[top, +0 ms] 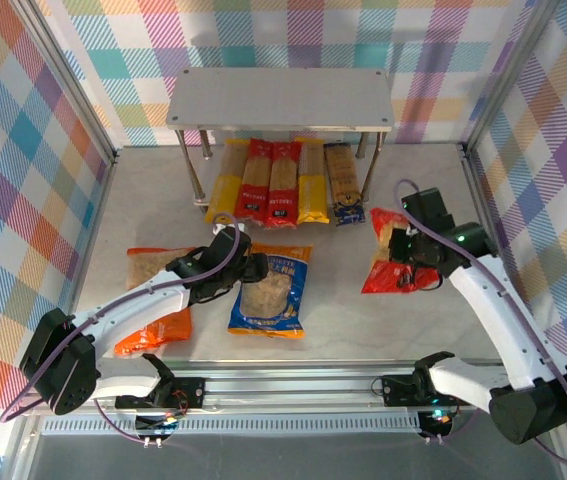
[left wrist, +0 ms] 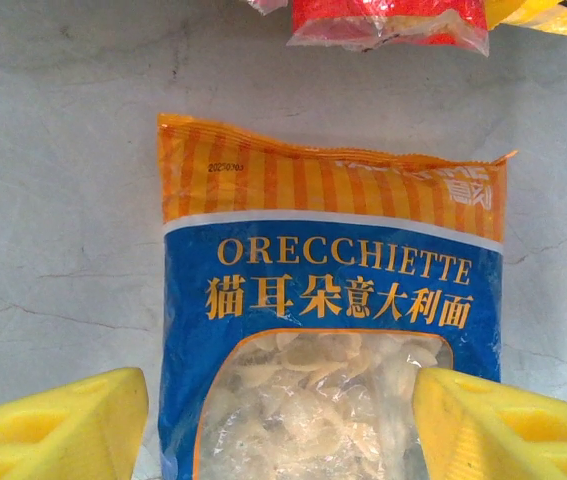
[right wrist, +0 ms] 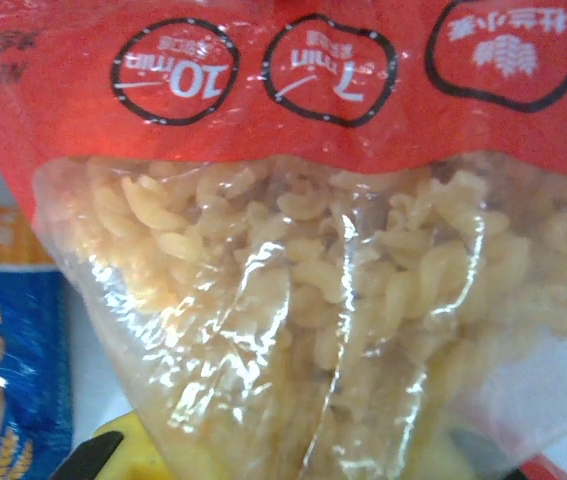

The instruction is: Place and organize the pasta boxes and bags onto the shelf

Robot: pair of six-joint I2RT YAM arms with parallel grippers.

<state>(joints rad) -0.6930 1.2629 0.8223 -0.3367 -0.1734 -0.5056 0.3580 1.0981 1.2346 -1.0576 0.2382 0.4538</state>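
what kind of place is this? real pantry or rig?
Probably a lab test cell, not a pantry: plaid fabric walls, a small shelf on a tabletop, left arm and right arm bolted to a front rail.

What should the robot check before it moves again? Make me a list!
1. Open left gripper above blue bag: ok.
2. Shut right gripper on red bag: ok, bag bunches at it.
3. Red bag off table: cannot tell.
4. Top of shelf free: ok.
5. Five spaghetti packs in a row beneath: ok.
6. Nothing over orange bag: not ok, left arm crosses it.
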